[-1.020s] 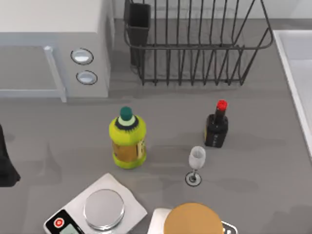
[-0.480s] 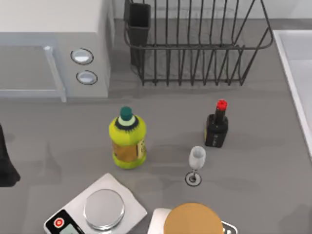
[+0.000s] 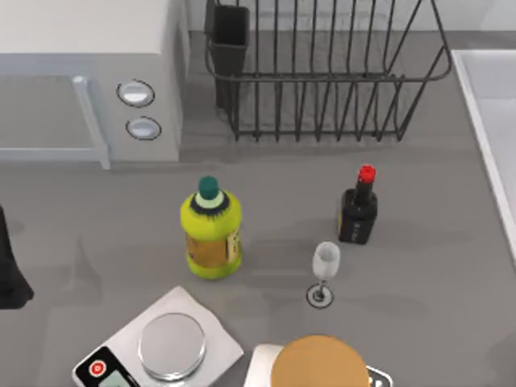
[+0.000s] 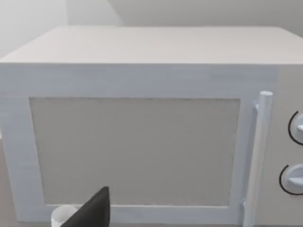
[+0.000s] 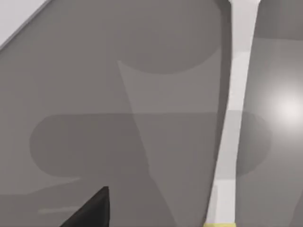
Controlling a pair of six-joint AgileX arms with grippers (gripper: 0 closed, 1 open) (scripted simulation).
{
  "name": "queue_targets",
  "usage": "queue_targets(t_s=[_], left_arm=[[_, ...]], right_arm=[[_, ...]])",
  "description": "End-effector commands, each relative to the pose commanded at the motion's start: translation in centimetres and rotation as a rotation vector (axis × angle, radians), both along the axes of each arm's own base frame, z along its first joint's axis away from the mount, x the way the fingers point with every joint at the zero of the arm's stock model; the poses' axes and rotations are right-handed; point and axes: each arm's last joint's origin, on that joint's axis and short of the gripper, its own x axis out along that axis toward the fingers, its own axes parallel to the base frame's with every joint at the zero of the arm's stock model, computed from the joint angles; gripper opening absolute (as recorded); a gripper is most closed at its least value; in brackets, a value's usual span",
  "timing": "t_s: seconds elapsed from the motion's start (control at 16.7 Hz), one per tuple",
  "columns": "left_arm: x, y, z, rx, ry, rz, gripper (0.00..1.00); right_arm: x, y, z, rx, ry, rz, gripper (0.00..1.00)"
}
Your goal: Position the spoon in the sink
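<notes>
While spoon point(image 5: 232, 113) lies flat on table, right gripper fingertip point(image 5: 92, 208) sits beside it.

The left arm point(image 3: 10, 266) is just a dark chunk poking in at the far left edge of the table in the top view, sitting about mid-height, nothing in it that I can see. From its own wrist camera you get one black fingertip point(image 4: 92, 212) sticking up as a pointed wedge. The right wrist camera shows pretty much the same deal, a single black fingertip point(image 5: 92, 210) angled up from the lower edge, hanging low over the surface.
</notes>
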Motion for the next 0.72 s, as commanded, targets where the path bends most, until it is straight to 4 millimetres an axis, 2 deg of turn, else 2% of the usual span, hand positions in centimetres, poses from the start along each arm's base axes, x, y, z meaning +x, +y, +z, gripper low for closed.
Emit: queue_targets(t_s=[0.24, 0.36, 0.72], left_arm=[[0.0, 0.0, 0.0, 0.000, 0.000, 0.000, 1.00], [0.0, 0.0, 0.0, 0.000, 0.000, 0.000, 1.00], [0.0, 0.0, 0.0, 0.000, 0.000, 0.000, 1.00]], right_arm=[[0.3, 0.3, -4.3, -0.005, -0.009, 0.000, 1.00], [0.1, 0.6, -5.8, -0.002, -0.004, 0.000, 1.00], [0.0, 0.8, -6.4, 0.000, 0.000, 0.000, 1.00]])
